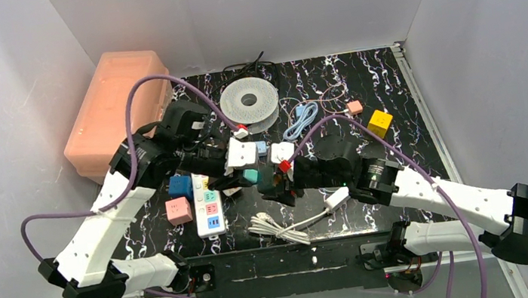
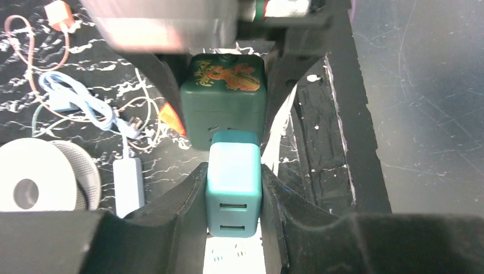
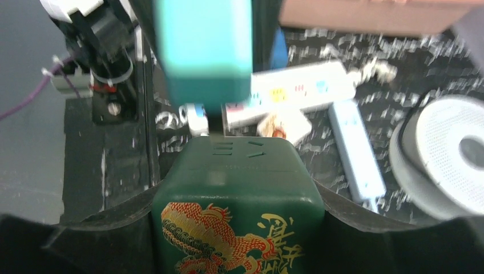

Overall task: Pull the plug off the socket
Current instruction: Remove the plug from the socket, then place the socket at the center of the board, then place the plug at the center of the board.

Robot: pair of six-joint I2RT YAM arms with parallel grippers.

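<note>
At centre frame, over the bench [image 1: 390,88], the left gripper [image 2: 234,191] is clamped on the teal charger plug [image 2: 234,171]. The plug sits just off the dark green dragon-printed cube socket [image 3: 237,188], which is clamped in the right gripper [image 3: 238,220].

A black, white-veined tabletop [image 1: 378,78] carries a peach plastic box [image 1: 115,106] at its left rear, a white spool [image 1: 249,101], a looped blue cable [image 1: 301,120], a yellow cube [image 1: 380,121], a white power strip [image 1: 209,213], a pink cube [image 1: 178,210], a blue cube [image 1: 180,186] and a bundled white cord [image 1: 278,227].
</note>
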